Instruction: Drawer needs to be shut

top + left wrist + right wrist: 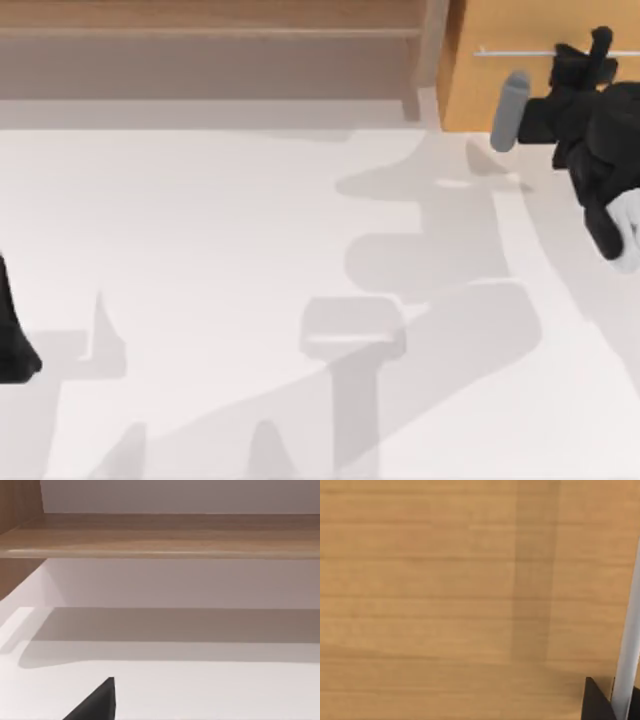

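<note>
Orange-tan drawer (520,80) front sits at the top view's upper right, silver bar handle (510,52) across it. Right gripper (590,55) is up against the handle at the upper right edge; can't tell if its fingers are open or closed. Right wrist view: front panel close up. Left arm (15,330) parked at the left edge. Brown shelf unit (210,50) upper left.
</note>
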